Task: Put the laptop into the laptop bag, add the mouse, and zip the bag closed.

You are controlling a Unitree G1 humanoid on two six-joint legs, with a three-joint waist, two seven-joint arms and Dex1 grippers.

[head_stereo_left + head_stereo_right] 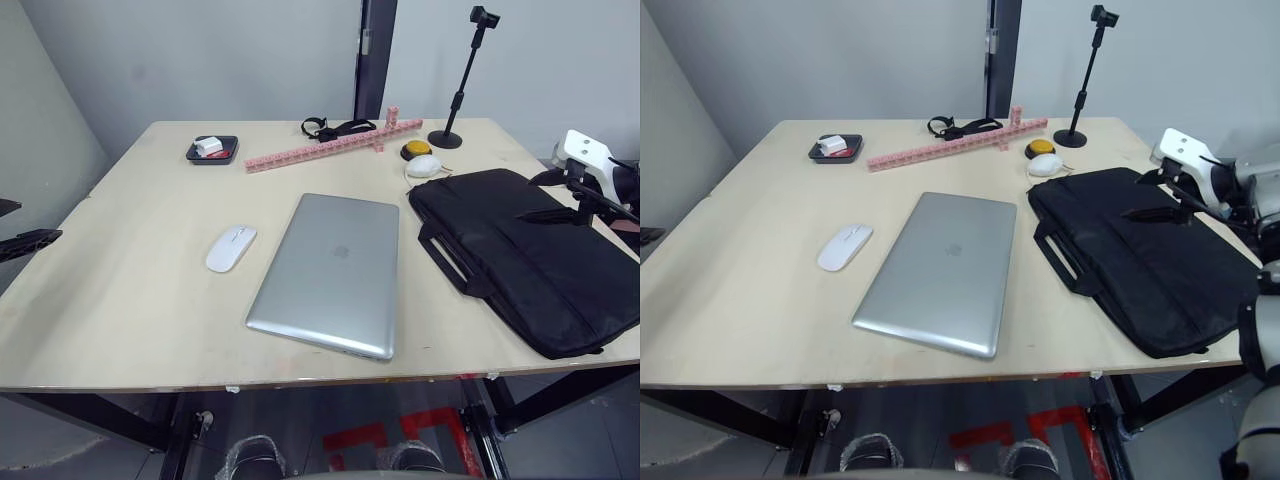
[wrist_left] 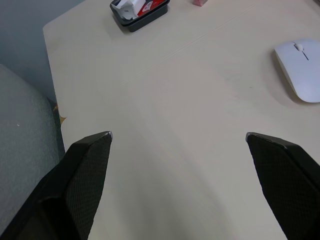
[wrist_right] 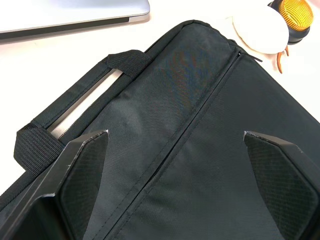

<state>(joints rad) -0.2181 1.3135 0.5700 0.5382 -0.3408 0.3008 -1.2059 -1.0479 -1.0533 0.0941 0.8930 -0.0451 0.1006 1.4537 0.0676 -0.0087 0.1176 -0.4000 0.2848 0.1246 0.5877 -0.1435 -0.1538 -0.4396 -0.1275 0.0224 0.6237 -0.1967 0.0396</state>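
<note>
laptop (image 1: 330, 272): lying flat and closed at the bench middle, lid up, its front corner nearing the near edge; nothing touching it.
mouse (image 1: 231, 247): sitting on the bench just beside the laptop's left edge, apart from it; also showing at the edge of the left wrist view.
laptop bag (image 1: 530, 253): lying flat on the right side of the bench, just right of the laptop, strap handles (image 1: 448, 258) pointing toward the laptop; its front pocket zipper line is running across the right wrist view (image 3: 200, 115).
right gripper (image 1: 1165, 195): hovering over the bag's far right part, not gripping anything; fingers (image 3: 80, 185) standing wide apart in the wrist view with bag fabric showing between them.
left gripper (image 2: 180, 142): hanging over bare bench near the left edge, well apart from the mouse; fingers (image 2: 85, 175) spread wide, holding nothing.
bench (image 1: 130, 290): pale wood top carrying everything.
white lump (image 1: 423, 166): resting just beyond the bag's far corner, beside a yellow button (image 1: 416, 150).
pink block strip (image 1: 330, 145): lying diagonally across the far part of the bench.
black tray (image 1: 213, 149): sitting far left, holding small white and red items.
black strap (image 1: 335, 128): lying behind the pink strip.
camera stand (image 1: 462, 80): standing upright at the far right edge.
</note>
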